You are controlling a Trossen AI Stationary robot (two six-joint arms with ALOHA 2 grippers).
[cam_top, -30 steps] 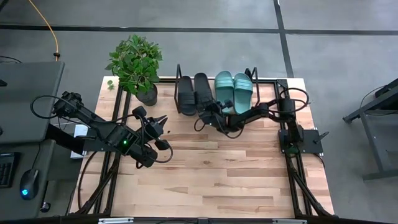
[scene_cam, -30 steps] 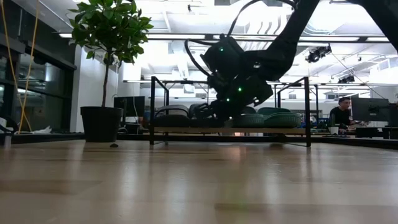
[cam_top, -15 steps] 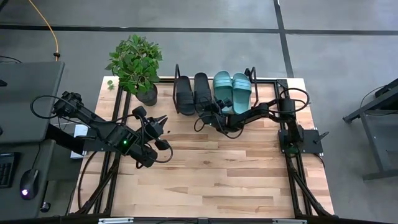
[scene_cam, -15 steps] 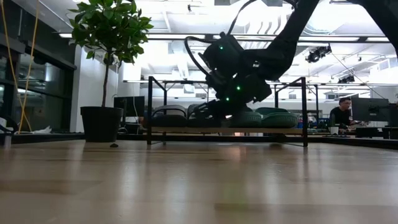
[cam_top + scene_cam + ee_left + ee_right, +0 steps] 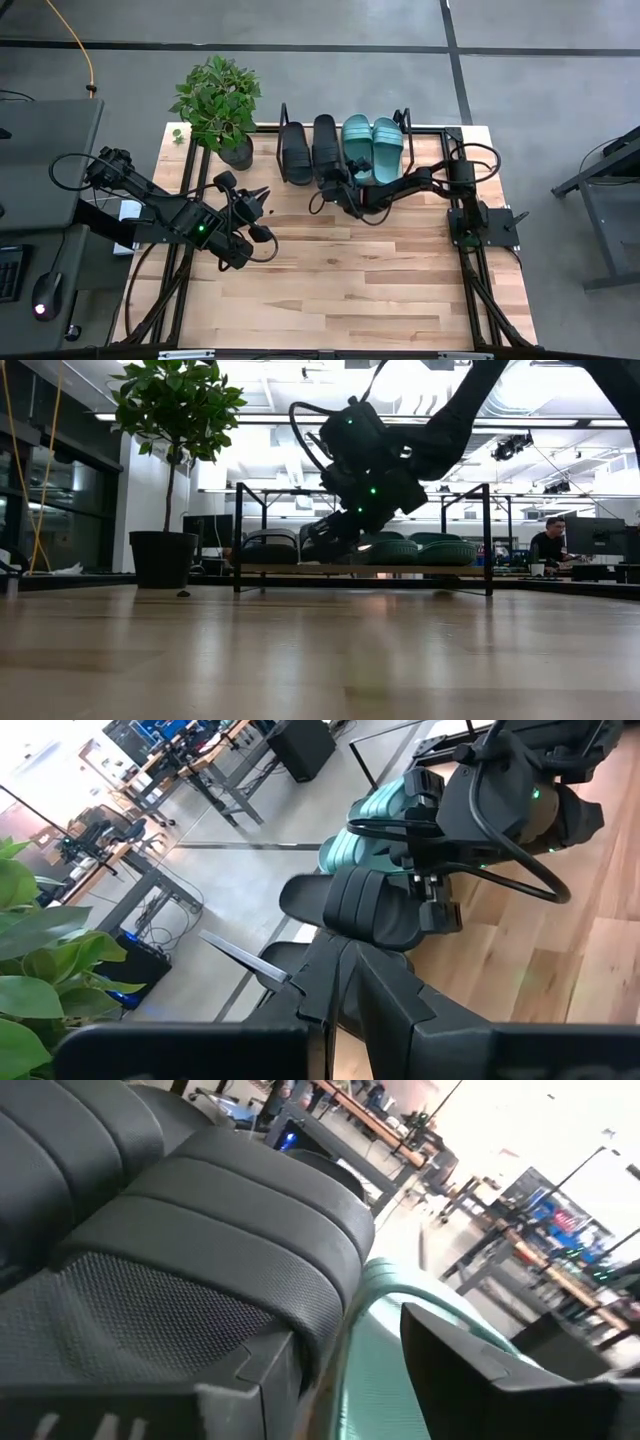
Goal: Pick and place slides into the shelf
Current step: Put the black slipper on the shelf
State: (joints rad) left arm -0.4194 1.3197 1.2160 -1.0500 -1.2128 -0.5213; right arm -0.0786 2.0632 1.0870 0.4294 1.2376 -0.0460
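The shelf (image 5: 280, 569) stands at the table's far edge, its black end loops (image 5: 284, 125) upright. Side by side on its board lie two black slides (image 5: 295, 150) (image 5: 325, 145) and two teal slides (image 5: 357, 143) (image 5: 388, 143), soles down. My right gripper (image 5: 333, 185) is open at the near end of the second black slide (image 5: 220, 1230), reaching almost level from the near right. That slide's edge toward the teal slide (image 5: 370, 1370) lies in the gap between the fingers. My left gripper (image 5: 264, 190) is shut on nothing, held above the table left of the shelf. My right gripper has one finger (image 5: 250, 1390) low over the black slide's near end (image 5: 150, 1305) and the other (image 5: 480, 1360) over the neighbouring teal slide. Whether either finger touches a slide, I cannot tell. The black slide lies flat on the shelf board.
A potted plant (image 5: 218, 105) stands at the table's far left corner, close to the shelf's left end. Bare wooden tabletop (image 5: 350, 280) stretches across the near half. Beyond the table a person (image 5: 548, 545) sits at a desk.
My right gripper has opened and let go of the second black slide, has rolled about its own line and risen slightly. The shelf with all its slides has shifted a little toward the table's far left. My left arm has kept still.
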